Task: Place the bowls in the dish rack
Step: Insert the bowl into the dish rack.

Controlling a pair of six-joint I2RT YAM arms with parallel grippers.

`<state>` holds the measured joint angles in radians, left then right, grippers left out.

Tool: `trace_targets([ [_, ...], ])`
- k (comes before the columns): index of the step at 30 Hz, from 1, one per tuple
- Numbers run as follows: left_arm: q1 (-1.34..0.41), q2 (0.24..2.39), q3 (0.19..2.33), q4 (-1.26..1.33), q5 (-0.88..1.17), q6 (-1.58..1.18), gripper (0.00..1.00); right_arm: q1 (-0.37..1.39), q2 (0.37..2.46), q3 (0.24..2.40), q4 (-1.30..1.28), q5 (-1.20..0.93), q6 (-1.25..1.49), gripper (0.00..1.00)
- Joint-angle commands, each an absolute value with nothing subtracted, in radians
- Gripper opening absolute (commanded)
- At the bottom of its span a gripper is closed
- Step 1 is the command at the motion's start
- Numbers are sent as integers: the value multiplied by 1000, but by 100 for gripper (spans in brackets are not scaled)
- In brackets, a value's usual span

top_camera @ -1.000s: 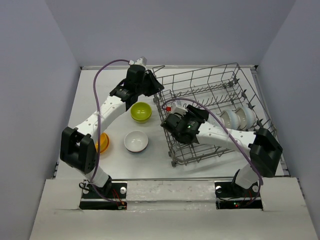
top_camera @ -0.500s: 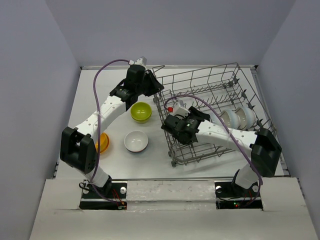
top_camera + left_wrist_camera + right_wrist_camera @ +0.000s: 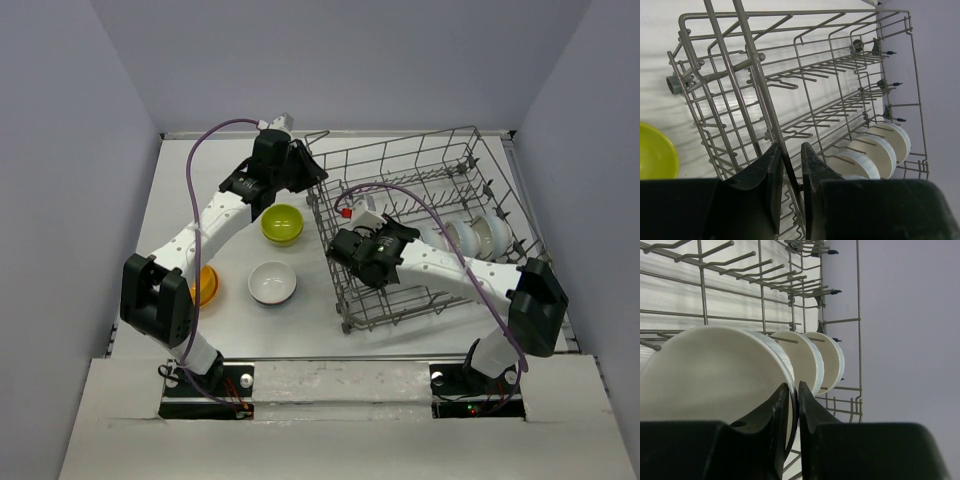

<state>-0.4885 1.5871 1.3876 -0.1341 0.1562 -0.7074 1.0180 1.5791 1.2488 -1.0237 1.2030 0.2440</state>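
My right gripper is clenched on the rim of a white bowl, which stands on edge among the tines of the dish rack, right of centre in the top view. My left gripper grasps a wire at the rack's upper-left corner. I judge this bowl is being seated, so next I should let go gently and reach for the lime bowl on the desk.

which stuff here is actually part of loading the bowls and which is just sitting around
Part of the job: dish rack; lime green bowl, white bowl and orange bowl on the table; four white bowls standing in the rack; left hand gripping a rack wire; right hand pinching the nearest racked bowl by its rim.

Just there: table; purple cables on the arms.
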Motion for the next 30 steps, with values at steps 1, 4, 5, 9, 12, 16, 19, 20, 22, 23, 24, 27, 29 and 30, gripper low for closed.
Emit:
trace_targets([
  [1, -471, 1513, 1414, -49, 158, -649, 0, 1035, 1563, 1284, -1071, 1126, 340, 10],
  [4, -471, 1513, 1414, -49, 158, -649, 0, 1026, 1568, 1296, -1097, 1129, 390, 1],
  [5, -471, 1514, 1414, -51, 160, -649, 0, 1026, 1568, 1302, -1100, 1140, 406, 1],
  [9, -472, 1514, 1414, -46, 163, -652, 0, 1026, 1591, 1333, -1150, 1193, 451, 1],
  [12, -474, 1514, 1416, -46, 166, -653, 0, 1026, 1624, 1332, -1178, 1259, 431, 1],
  [16, -476, 1513, 1416, -46, 167, -655, 0, 1026, 1632, 1322, -1126, 1284, 345, 1],
  [19, -474, 1509, 1414, -48, 163, -652, 0, 1026, 1594, 1315, -1014, 1272, 227, 1],
  [20, -476, 1508, 1414, -48, 163, -650, 0, 1026, 1585, 1306, -965, 1272, 200, 1],
  [22, -476, 1509, 1414, -48, 163, -650, 0, 1026, 1560, 1292, -918, 1281, 112, 1],
  [23, -476, 1509, 1414, -48, 163, -650, 0, 1026, 1554, 1278, -872, 1292, 82, 1],
  [24, -476, 1509, 1414, -49, 164, -650, 0, 1026, 1545, 1272, -852, 1293, 25, 1],
  [27, -476, 1509, 1414, -48, 164, -652, 0, 1026, 1532, 1230, -755, 1305, -127, 1],
  [29, -476, 1512, 1417, -49, 166, -652, 0, 1026, 1519, 1210, -685, 1299, -187, 1],
  [30, -476, 1513, 1417, -48, 166, -652, 0, 1026, 1511, 1200, -658, 1293, -249, 1],
])
